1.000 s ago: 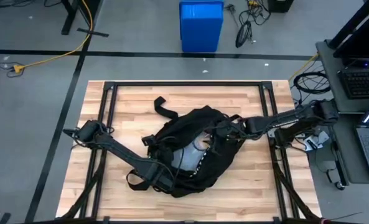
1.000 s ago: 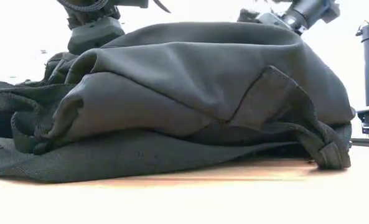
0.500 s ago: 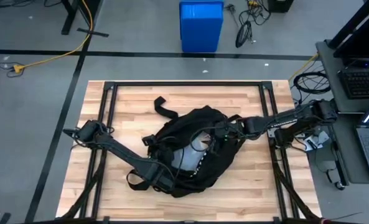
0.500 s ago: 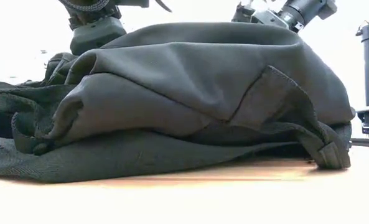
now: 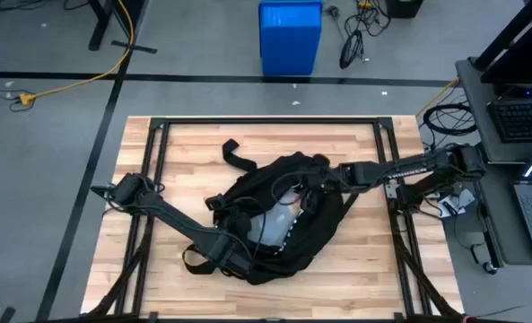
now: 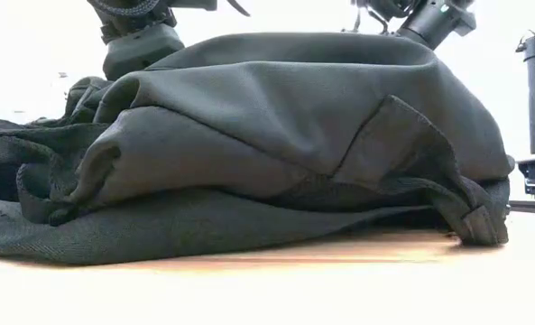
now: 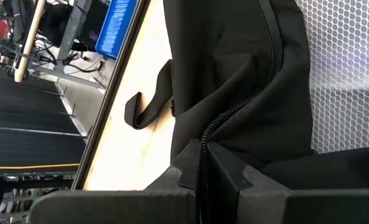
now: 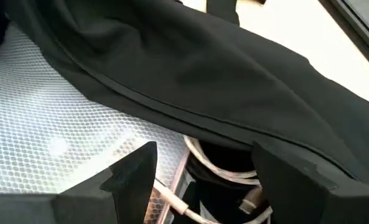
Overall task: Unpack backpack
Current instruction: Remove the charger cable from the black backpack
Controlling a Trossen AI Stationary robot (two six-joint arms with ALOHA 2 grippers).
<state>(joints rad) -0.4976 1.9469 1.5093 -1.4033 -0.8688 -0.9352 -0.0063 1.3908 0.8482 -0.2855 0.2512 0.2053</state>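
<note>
The black backpack (image 5: 283, 215) lies on its side in the middle of the wooden table, its zipper opening facing up and showing white mesh lining (image 5: 274, 218). My left gripper (image 5: 240, 263) is at the backpack's near-left edge, shut on the opening's edge. My right gripper (image 5: 309, 186) reaches from the right into the opening and is open. In the right wrist view its fingers (image 8: 134, 171) stand on either side of a coiled white cable (image 8: 218, 169) that lies inside under a black flap; I cannot tell whether they touch it. My left gripper pinches the backpack's zipper edge (image 7: 204, 146) between its two fingers. The zipper line runs straight out from between the fingertips. The arm comes in from the table's left, slanting toward the near edge. The backpack's body rests on the table.
A loose black strap (image 5: 234, 154) lies on the wood beyond the backpack's far left side. Black frame rails (image 5: 266, 121) run around the table. A blue bin (image 5: 290, 36) stands on the floor past the far edge. A desk with a laptop (image 5: 530, 202) is at the right.
My right gripper has gone toward the table's left edge and a little toward the far edge, deeper over the backpack's opening, and has risen slightly. The left gripper keeps its hold, and the backpack stays where it was.
</note>
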